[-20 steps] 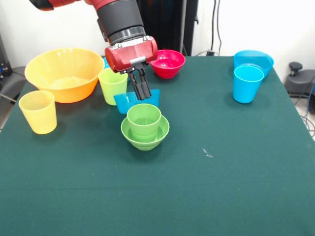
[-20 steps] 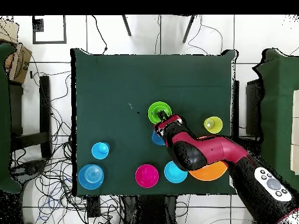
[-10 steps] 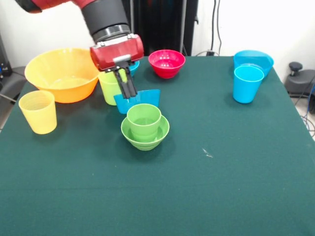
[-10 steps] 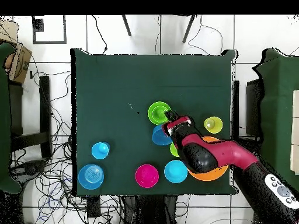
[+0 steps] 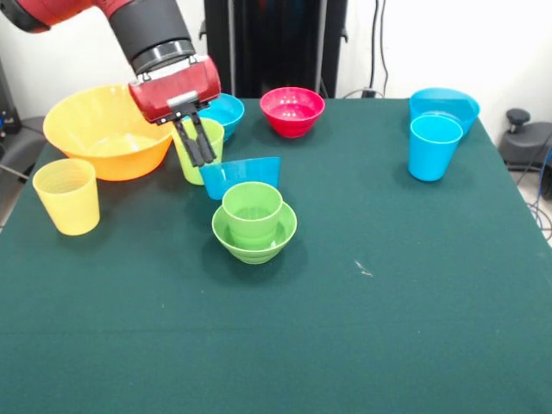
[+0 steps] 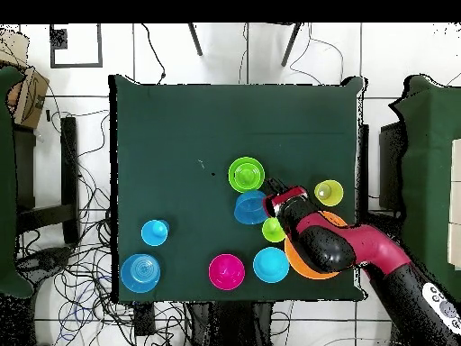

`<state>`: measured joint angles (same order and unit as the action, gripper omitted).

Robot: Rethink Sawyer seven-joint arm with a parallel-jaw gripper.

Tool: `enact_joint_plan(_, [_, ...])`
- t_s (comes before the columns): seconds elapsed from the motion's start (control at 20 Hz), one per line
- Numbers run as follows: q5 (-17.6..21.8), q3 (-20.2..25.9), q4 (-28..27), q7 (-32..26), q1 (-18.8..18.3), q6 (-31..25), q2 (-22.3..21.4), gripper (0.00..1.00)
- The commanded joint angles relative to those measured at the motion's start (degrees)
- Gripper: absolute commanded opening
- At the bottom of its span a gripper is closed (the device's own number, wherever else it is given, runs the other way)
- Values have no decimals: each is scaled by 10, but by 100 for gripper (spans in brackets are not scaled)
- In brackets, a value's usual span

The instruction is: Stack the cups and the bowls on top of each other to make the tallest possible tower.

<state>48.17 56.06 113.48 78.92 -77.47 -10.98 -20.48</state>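
Lab: loose cables point(image 6: 81, 270) around green test table point(image 6: 180, 135).

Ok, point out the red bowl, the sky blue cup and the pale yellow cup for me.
red bowl point(image 5: 292, 110): front view, on its inner wall.
sky blue cup point(image 5: 434, 148): front view, on its outer side wall.
pale yellow cup point(image 5: 67, 198): front view, on its outer side wall.

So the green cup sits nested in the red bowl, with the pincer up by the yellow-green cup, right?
Not the red bowl: the front view shows the green cup nested in the green bowl. The pincer is indeed by the yellow-green cup.
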Motion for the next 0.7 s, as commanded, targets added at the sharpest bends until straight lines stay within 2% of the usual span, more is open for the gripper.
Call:
enact_joint_plan(0.05, [96, 23, 2, -171, 36, -65, 34, 0])
enact_joint_plan(0.25, [123, 15, 5, -149, 57, -67, 17, 0])
enact_joint_plan(0.45, [131, -9, 1, -123, 99, -98, -30, 0])
enact_joint_plan(0.55, [134, -19, -1, -143, 122, -133, -54, 0])
enact_joint_plan(0.7, [127, -25, -4, -170, 138, -175, -74, 0])
